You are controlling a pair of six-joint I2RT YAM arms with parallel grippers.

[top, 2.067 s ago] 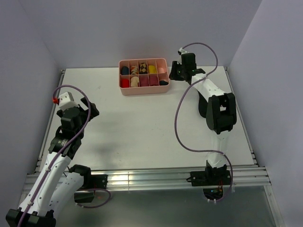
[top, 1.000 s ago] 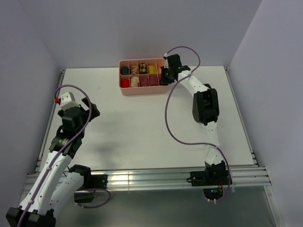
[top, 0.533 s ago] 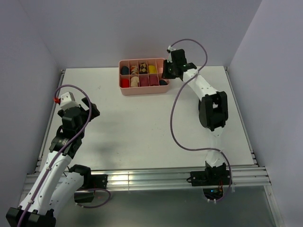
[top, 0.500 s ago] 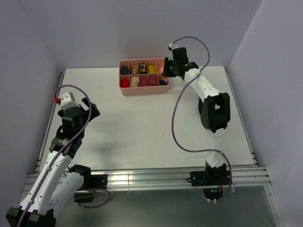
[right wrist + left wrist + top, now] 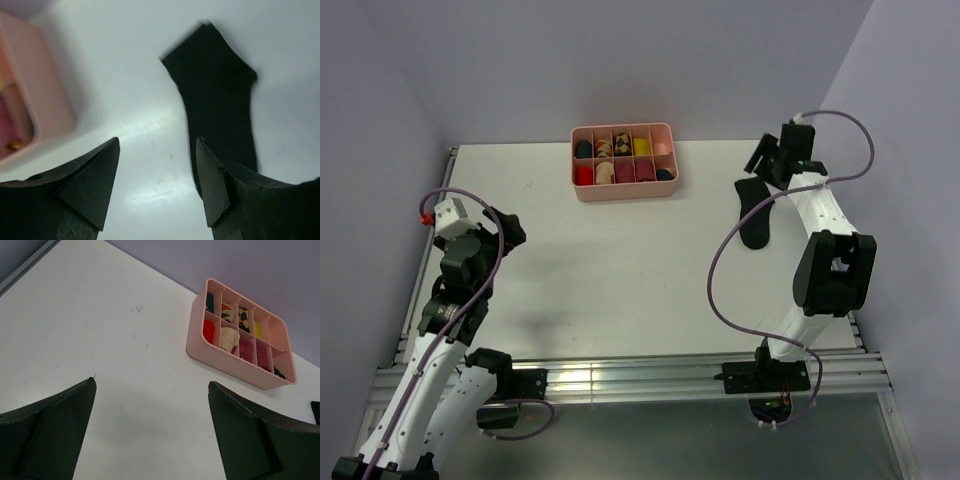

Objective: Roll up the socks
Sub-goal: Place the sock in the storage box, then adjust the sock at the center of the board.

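Bench [image 5: 620, 260] first: one white flat top carrying everything. Next down is one pink plastic divided tray [image 5: 620, 190] at the far edge, roughly mid-width. It has two rows of five compartments, most holding rolled coloured bundles, but I can't get a clean count.

Only one sock is out: a plain black short fabric sock [image 5: 757, 215], lying flat near the far right corner. Its long axis runs far-to-near, about parallel to the right edge.

Two arms. The right tool [image 5: 772, 160] hangs just beyond the sock's far end, fingers apart with nothing between them, so the sock lies straight toward the near edge from it. The left tool [image 5: 505, 228] is spread wide and empty by the left edge, well apart from the sock. I'd say the right arm gets this one.
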